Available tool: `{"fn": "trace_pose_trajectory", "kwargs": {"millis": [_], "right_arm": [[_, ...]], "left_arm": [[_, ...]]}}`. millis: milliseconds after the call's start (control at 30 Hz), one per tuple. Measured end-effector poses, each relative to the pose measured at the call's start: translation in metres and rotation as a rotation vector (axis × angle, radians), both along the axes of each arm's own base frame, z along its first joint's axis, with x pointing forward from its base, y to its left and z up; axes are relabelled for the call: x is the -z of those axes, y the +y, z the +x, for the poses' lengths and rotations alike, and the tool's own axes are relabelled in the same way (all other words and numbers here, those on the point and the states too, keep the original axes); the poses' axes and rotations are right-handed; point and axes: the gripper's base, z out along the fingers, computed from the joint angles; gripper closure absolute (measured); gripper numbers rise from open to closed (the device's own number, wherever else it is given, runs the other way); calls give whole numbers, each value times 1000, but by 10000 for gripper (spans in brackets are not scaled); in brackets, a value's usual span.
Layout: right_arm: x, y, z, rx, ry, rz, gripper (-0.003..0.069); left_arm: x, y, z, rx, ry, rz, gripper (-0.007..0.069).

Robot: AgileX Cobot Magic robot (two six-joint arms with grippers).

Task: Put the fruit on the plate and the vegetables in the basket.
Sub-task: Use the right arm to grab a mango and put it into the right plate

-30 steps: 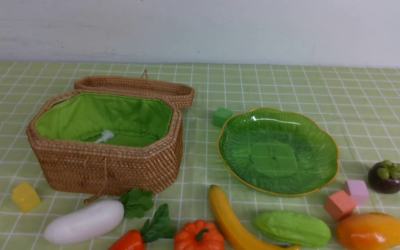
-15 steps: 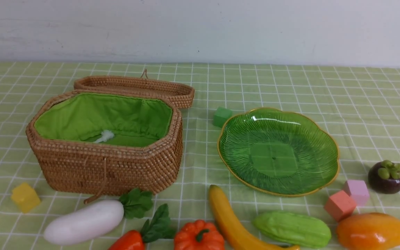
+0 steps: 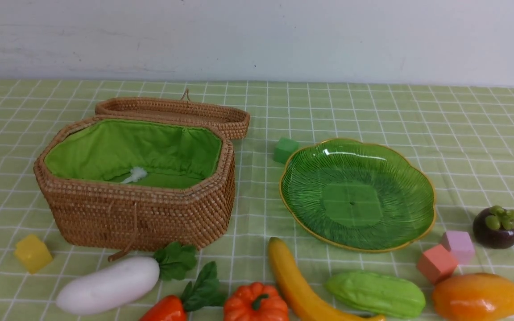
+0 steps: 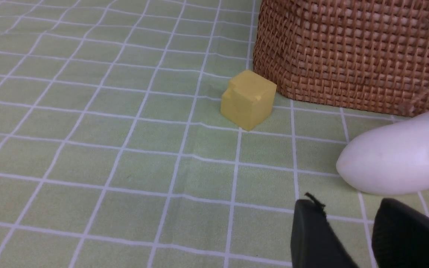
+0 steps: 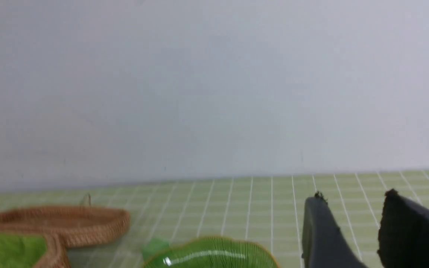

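White radish (image 3: 109,285), lower left of the front frame — long axis slanting up rightward; left gripper (image 4: 343,206) nearer, parted, unladen.

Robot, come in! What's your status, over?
Left gripper and right gripper open, holding nothing. Plate bare, no fruit on it. Pink cube and red cube between plate and mango.

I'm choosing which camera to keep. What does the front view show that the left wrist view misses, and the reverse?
Only front: ribbed green glass plate, curved yellow banana, round purple mangosteen, among others.

Only left wrist: the left end effector, black, two-fingered, open.

Both: brown woven wicker basket, white radish, yellow block, green checked cloth.
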Motion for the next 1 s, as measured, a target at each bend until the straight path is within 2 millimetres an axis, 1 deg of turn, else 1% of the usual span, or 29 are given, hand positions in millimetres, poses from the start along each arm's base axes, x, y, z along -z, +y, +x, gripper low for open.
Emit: {"fn": "trace_pose_trajectory", "kwargs": {"millis": [100, 200, 333, 400, 433, 467, 500, 600, 667, 733, 800, 833, 867, 900, 933, 967, 1000], "right_arm": [[17, 1, 28, -21, 148, 17, 418], [36, 3, 49, -58, 308, 36, 418], [62, 8, 67, -118, 525, 51, 418], [74, 9, 73, -137, 621, 78, 416], [83, 11, 78, -144, 702, 114, 412], [88, 11, 79, -144, 751, 140, 409], [97, 11, 83, -132, 831, 174, 398], [119, 8, 92, -77, 995, 207, 361], [133, 4, 97, -12, 1093, 219, 294], [140, 2, 100, 33, 1137, 247, 250], [151, -1, 107, 139, 1192, 333, 158], [155, -2, 110, 199, 1199, 405, 96], [155, -2, 111, 199, 1202, 405, 88], [157, -2, 114, 260, 1194, 491, 34], [158, -3, 116, 293, 1181, 544, 3], [157, -3, 118, 321, 1164, 594, -9], [157, -3, 118, 326, 1160, 605, -13]], "left_arm": [[0, 0, 0, 0, 0, 0, 386], [0, 0, 0, 0, 0, 0, 386], [0, 0, 0, 0, 0, 0, 386], [0, 0, 0, 0, 0, 0, 386], [0, 0, 0, 0, 0, 0, 386], [0, 0, 0, 0, 0, 0, 386], [0, 0, 0, 0, 0, 0, 386], [0, 0, 0, 0, 0, 0, 386], [0, 0, 0, 0, 0, 0, 386], [0, 0, 0, 0, 0, 0, 386], [0, 0, 0, 0, 0, 0, 386], [0, 0, 0, 0, 0, 0, 386], [0, 0, 0, 0, 0, 0, 386], [0, 0, 0, 0, 0, 0, 386], [0, 0, 0, 0, 0, 0, 386], [0, 0, 0, 0, 0, 0, 386], [0, 0, 0, 0, 0, 0, 386]]}}
